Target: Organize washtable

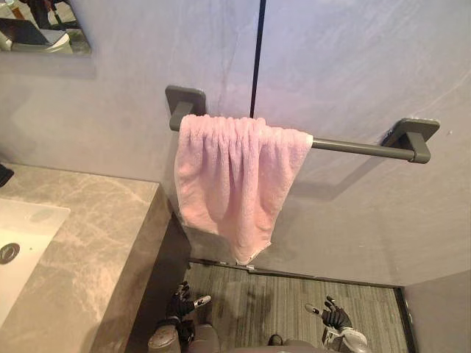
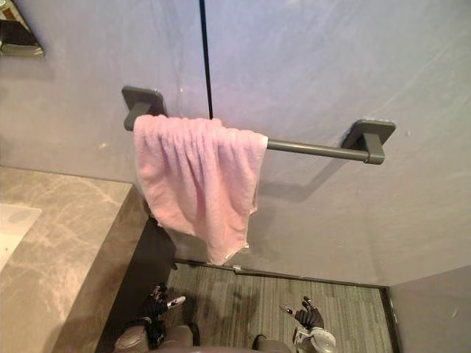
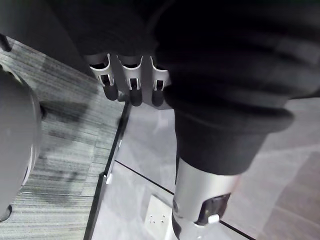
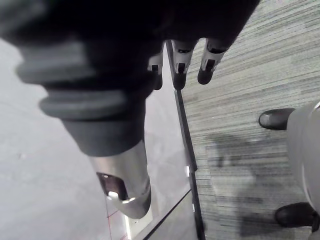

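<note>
A pink towel [image 1: 232, 180] hangs bunched over the left part of a dark grey towel bar [image 1: 360, 147] on the wall, with one corner dangling lower. To its left the marble washtable [image 1: 96, 235] carries a white sink [image 1: 22, 243]. My left hand [image 1: 180, 301] hangs low beside the washtable's end, far below the towel. Its fingers [image 3: 131, 87] are relaxed and hold nothing. My right hand [image 1: 335, 316] hangs low on the other side, over the floor. Its fingers [image 4: 180, 60] are also relaxed and empty.
A mirror's corner [image 1: 44, 26] shows at the upper left, and a dark tap part [image 1: 4, 175] sits at the sink's back edge. Grey striped flooring [image 1: 294, 301] runs below the wall, and a dark vertical seam [image 1: 257, 59] splits the wall panels.
</note>
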You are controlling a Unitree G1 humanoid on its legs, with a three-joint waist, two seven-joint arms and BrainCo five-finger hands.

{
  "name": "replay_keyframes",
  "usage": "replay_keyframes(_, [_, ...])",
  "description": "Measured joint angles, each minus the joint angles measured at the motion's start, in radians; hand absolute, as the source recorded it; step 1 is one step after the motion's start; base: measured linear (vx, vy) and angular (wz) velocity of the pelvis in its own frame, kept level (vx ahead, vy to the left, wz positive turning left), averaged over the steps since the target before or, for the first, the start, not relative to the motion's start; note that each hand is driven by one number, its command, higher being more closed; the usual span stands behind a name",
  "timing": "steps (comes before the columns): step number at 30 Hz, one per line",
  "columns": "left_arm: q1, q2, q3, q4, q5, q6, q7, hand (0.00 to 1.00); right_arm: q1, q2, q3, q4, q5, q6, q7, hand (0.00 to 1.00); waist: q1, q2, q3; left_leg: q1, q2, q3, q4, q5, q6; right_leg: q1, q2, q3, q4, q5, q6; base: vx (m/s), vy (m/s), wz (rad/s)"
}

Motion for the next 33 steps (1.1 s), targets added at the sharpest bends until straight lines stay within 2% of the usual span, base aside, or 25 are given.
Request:
replay_keyframes(4, [-0.001,0.012,-0.001,0.022,0.001,-0.001,0.0,0.0,-0.001,-0.005,0.0,0.048,-0.001,0.0,0.0,0.0,-0.002,0.009,-0.016,0.034,-0.018,-0.002,-0.07,0.03,0.002,0.01,-0.006,0.005,-0.023,0.004,0.004,0.03,0.009,-0.02])
replay_keyframes(8, [0.007,0.013,-0.003,0.035,0.001,-0.001,0.001,0.0,-0.006,-0.029,0.0,0.082,-0.001,-0.001,-0.001,0.0,-0.007,0.011,-0.017,0.066,-0.022,-0.012,-0.134,0.065,0.003,0.027,0.003,0.01,-0.049,0.025,-0.008,0.02,-0.036,-0.06])
replay_keyframes(12, [0.017,0.014,-0.008,0.008,0.001,-0.001,0.013,0.0,-0.009,-0.06,0.0,0.083,-0.001,-0.004,-0.002,0.0,-0.027,0.013,-0.019,0.075,-0.027,-0.033,-0.174,0.085,0.006,0.025,0.007,0.018,-0.074,0.054,-0.011,-0.05,0.001,-0.05])
replay_keyframes(15, [0.058,0.02,-0.012,-0.183,0.0,-0.002,0.024,0.0,0.004,-0.062,0.002,0.082,-0.001,-0.005,-0.003,0.0,-0.028,0.006,-0.023,0.077,-0.041,-0.038,-0.204,0.112,0.015,0.026,0.0,0.025,-0.104,0.08,-0.004,-0.1,0.043,-0.02])
replay_keyframes(17, [0.103,0.028,-0.015,-0.4,-0.001,-0.006,0.024,0.0,0.017,-0.064,0.006,0.078,-0.001,-0.004,-0.002,0.0,-0.028,0.007,-0.023,0.082,-0.054,-0.051,-0.229,0.13,0.021,0.024,-0.01,0.025,-0.109,0.087,0.002,-0.12,0.046,0.1])
replay_keyframes(18, [0.116,0.03,-0.015,-0.453,-0.001,-0.008,0.023,0.0,0.019,-0.064,0.007,0.075,-0.001,-0.005,-0.002,0.0,-0.028,0.007,-0.023,0.085,-0.058,-0.055,-0.237,0.136,0.021,0.022,-0.013,0.024,-0.111,0.09,0.006,-0.14,0.049,0.1])
replay_keyframes(20, [0.156,0.031,-0.015,-0.62,-0.001,-0.027,0.02,0.0,0.027,-0.067,0.009,0.069,-0.001,-0.006,-0.002,0.0,-0.028,0.013,-0.032,0.093,-0.067,-0.059,-0.263,0.145,0.019,0.018,-0.02,0.028,-0.114,0.092,0.01,-0.13,0.048,0.02])
replay_keyframes(24, [0.194,0.03,-0.014,-0.741,0.0,-0.038,0.021,0.0,0.034,-0.067,0.013,0.064,-0.016,-0.007,0.003,0.0,-0.027,0.025,-0.041,0.108,-0.078,-0.064,-0.29,0.153,0.021,0.017,-0.027,0.036,-0.116,0.094,0.013,-0.08,0.034,-0.03])
replay_keyframes(29, [0.194,0.033,-0.01,-0.895,0.024,-0.047,0.043,0.0,0.041,-0.067,0.022,0.063,-0.037,-0.007,0.005,0.0,-0.027,0.015,-0.052,0.109,-0.079,-0.071,-0.295,0.156,0.02,0.018,-0.025,0.036,-0.12,0.094,0.015,0.0,0.002,0.0])
replay_keyframes(33, [0.18,0.078,-0.007,-0.958,0.04,-0.072,0.049,0.0,0.041,-0.067,0.022,0.064,-0.038,-0.007,0.006,0.0,-0.029,0.017,-0.064,0.123,-0.078,-0.072,-0.301,0.161,0.025,0.036,-0.021,0.037,-0.137,0.099,0.02,0.07,-0.006,-0.03])
